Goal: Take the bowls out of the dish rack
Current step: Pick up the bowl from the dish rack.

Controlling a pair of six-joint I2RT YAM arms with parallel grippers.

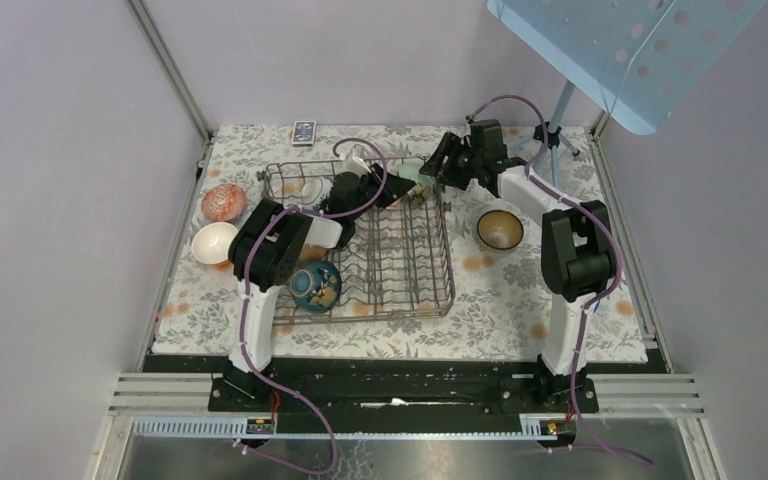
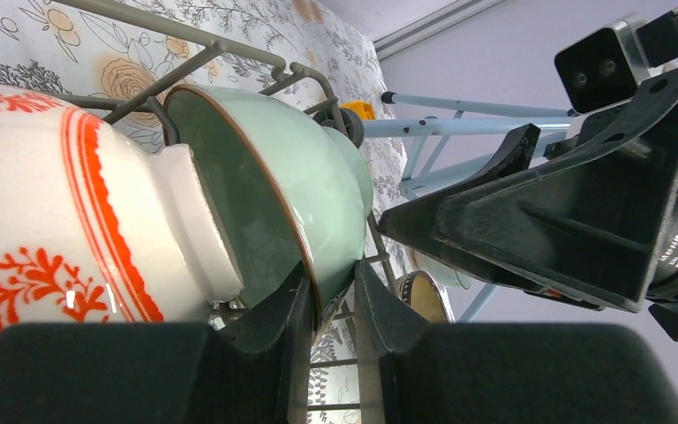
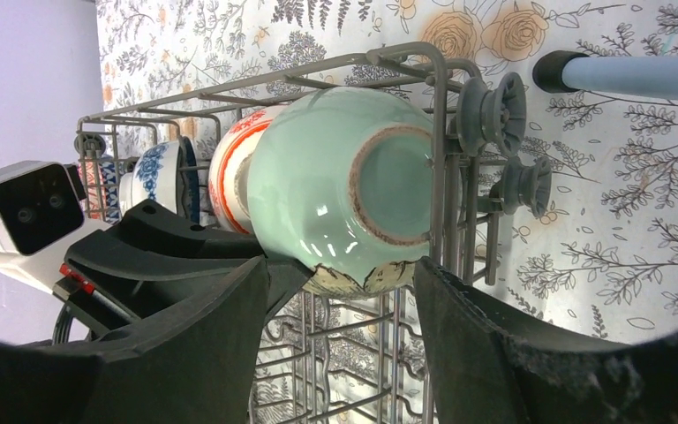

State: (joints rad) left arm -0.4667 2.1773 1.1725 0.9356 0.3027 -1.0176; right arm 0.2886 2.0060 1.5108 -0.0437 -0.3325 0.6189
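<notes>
Both our arms reach forward with elbows raised. Our left arm angles right, and the fingers of its left hand stand close together, with only a narrow gap between them. Our right arm bends inward to the left. Its right hand is spread wide and points at the left hand from close by.

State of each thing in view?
green bowl: on edge in dish rack
left gripper: shut on green bowl rim
right gripper: open, flanking green bowl
red-white bowl: on edge beside it
blue bowl: in dish rack
gold-lined bowl: unloaded, upright
white bowl: unloaded, upright
red bowl: unloaded, looks inverted
</notes>
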